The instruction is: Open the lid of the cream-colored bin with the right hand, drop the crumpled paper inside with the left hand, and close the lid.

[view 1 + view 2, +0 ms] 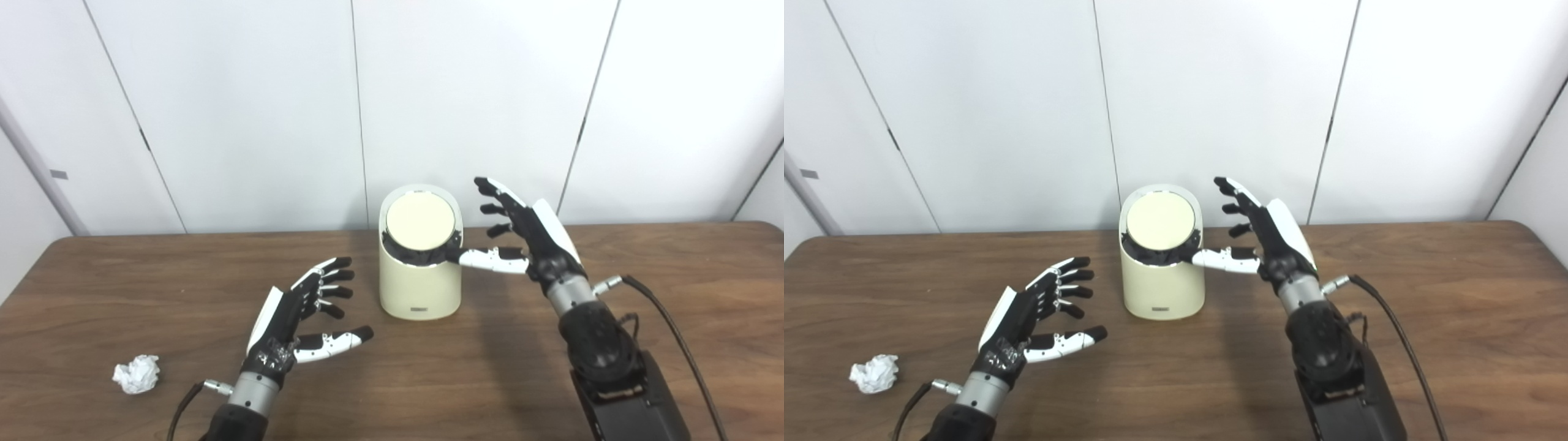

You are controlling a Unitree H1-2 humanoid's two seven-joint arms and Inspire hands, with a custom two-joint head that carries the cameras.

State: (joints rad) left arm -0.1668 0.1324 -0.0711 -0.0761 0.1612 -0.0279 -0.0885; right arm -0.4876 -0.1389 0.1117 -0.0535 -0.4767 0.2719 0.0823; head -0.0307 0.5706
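Early stage: right hand (527, 236), fingers spread, thumb apparently at the bin (420, 288) lid (420, 220) edge, lid tilted; left hand (294, 324) empty, spread; crumpled paper (136, 373) on table front-left, not yet picked.

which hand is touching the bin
The right hand: its thumb reaches the cream-colored bin at the rim. The left hand is apart, open.

Your right hand (530, 236) sits just right of the bin (420, 288), fingers spread and raised, thumb reaching left to touch its dark rim — nothing held. Your left hand (300, 315) hovers near the bin's front-left, palm turned inward, fingers apart — empty too.
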